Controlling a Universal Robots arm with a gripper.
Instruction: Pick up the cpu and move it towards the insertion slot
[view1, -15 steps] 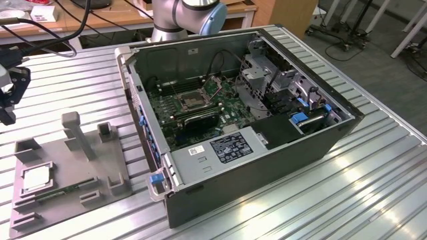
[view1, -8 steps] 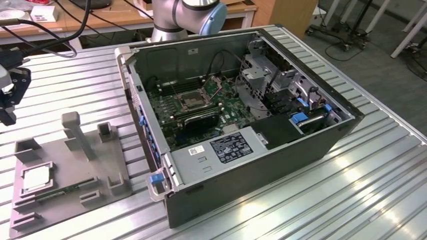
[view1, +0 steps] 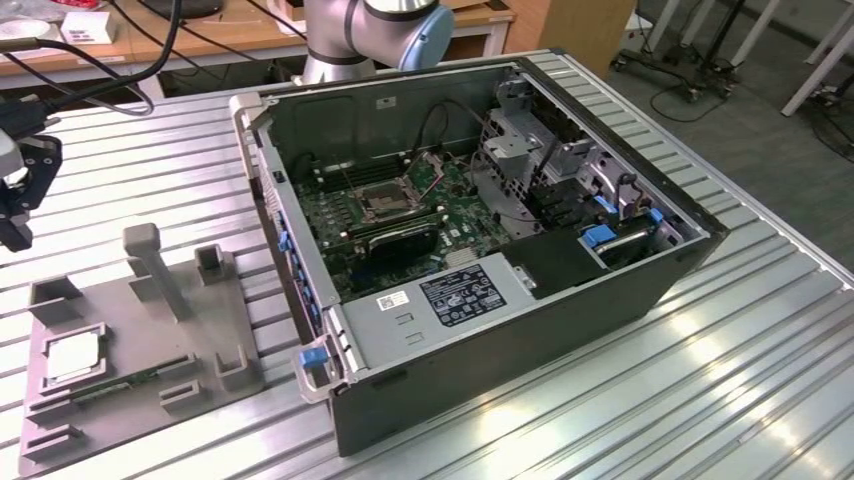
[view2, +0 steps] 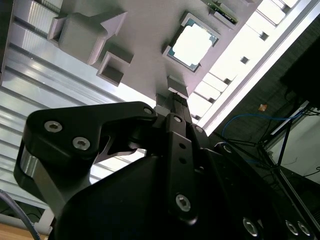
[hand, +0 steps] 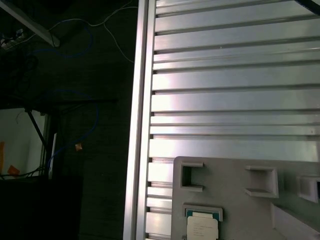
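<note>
The cpu (view1: 74, 356) is a small silvery square chip lying flat in a recess of a grey holder plate (view1: 200, 340) on the slatted table, at the exterior view's left. Both wrist views look down on the cpu (view2: 194, 44) (hand: 202, 229) in its recess. My black gripper (view1: 16, 200) hangs above the table at the exterior view's far left edge, apart from the cpu and well above the plate; in the second wrist view its body (view2: 175, 102) sits in the foreground. The insertion slot (view1: 378, 203) is the square metal-framed socket on the green board inside the open computer case.
The open computer case (view1: 534, 330) stands in the middle of the table with drive cages and cables inside. The holder plate carries upright grey posts (view1: 150, 268) and a narrow green circuit strip (view1: 118, 384). The table's edge (hand: 136, 150) runs close beside the plate.
</note>
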